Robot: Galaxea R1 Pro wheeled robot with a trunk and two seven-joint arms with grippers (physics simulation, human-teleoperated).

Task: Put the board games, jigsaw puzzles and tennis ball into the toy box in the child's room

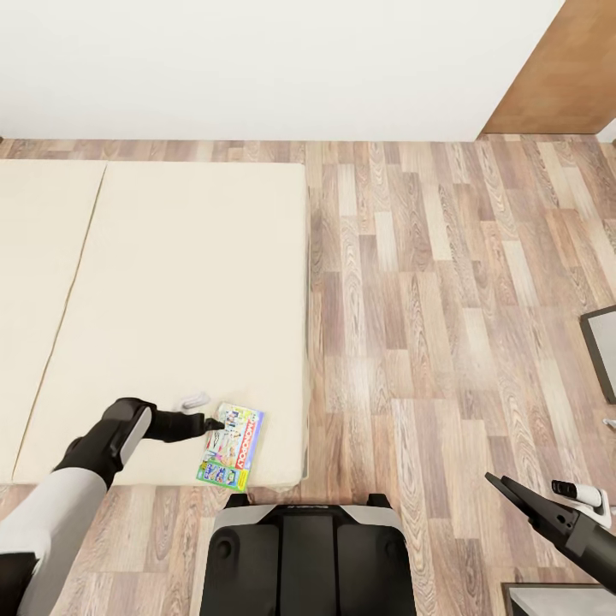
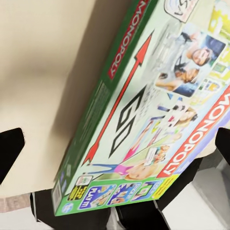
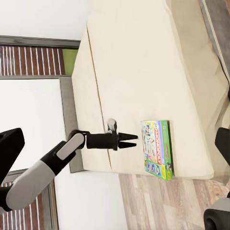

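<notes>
A white-green board game [image 1: 231, 445] with a red MONOPOLY band lies flat on the cream bed [image 1: 171, 282], near its front right corner. My left gripper [image 1: 216, 423] is low over the mattress with its tips at the box's near long edge. It is open, and nothing is held. In the left wrist view the board game [image 2: 143, 120] is close up, with the left gripper [image 2: 115, 148] spread wide around the picture. In the right wrist view the board game [image 3: 158, 148] lies a small gap from the left gripper [image 3: 132, 140]. My right gripper [image 1: 513, 494] hangs open over the floor.
Wood-plank floor [image 1: 445, 299] runs to the right of the bed. A brown door [image 1: 565, 68] stands at the far right in a white wall. A grey-framed object [image 1: 603, 351] juts in at the right edge. My base [image 1: 299, 556] is against the bed's front edge.
</notes>
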